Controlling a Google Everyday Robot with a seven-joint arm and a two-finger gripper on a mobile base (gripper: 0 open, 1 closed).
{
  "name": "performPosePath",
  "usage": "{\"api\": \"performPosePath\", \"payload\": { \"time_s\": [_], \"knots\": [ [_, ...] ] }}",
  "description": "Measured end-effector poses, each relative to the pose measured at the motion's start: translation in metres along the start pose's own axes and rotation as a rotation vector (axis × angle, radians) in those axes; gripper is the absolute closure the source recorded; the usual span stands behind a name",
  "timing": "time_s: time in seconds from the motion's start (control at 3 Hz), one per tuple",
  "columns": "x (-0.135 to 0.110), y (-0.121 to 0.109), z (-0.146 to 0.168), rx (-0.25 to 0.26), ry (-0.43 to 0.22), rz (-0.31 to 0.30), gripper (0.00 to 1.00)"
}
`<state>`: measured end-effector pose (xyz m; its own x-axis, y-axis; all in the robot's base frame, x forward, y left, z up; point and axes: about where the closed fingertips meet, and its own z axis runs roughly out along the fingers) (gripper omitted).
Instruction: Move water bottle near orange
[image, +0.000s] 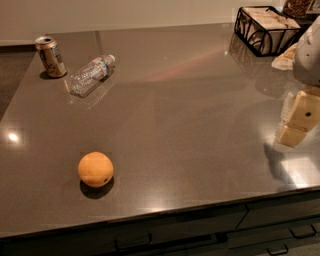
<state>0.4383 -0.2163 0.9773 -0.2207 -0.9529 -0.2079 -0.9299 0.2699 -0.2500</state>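
Here, in the single camera view, a dark, glossy bench (185, 120) fills most of the scene. The water bottle (92, 75) lies on its side toward the far left of it, its white cap pointing up and to the right and its base toward the near left. Just beside it, further left, a tan-gold can (51, 56) stands upright, apart from the bottle by a narrow gap. The orange (95, 169) sits alone on the near left part of the bench, well apart from the bottle and almost straight in front of it, a small dark spot showing on its lower right side. At the right edge the cream-coloured gripper (298, 122) hangs well above the surface, far from both bottle and orange; how its jaws stand I cannot tell. A black wire basket (248, 29) with pale contents rests at the far right corner. Dark drawers (132, 243) with handles run below the front edge.
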Motion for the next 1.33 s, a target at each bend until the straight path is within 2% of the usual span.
{"api": "performPosePath", "payload": {
  "time_s": [0.67, 1.0, 1.33],
  "knots": [
    [-0.006, -0.006, 0.002, -0.003, -0.009, -0.016, 0.00],
    [-0.024, -0.034, 0.018, -0.001, -0.049, -0.066, 0.00],
    [-0.052, -0.074, 0.045, 0.010, -0.106, -0.142, 0.00]
  ]
}}
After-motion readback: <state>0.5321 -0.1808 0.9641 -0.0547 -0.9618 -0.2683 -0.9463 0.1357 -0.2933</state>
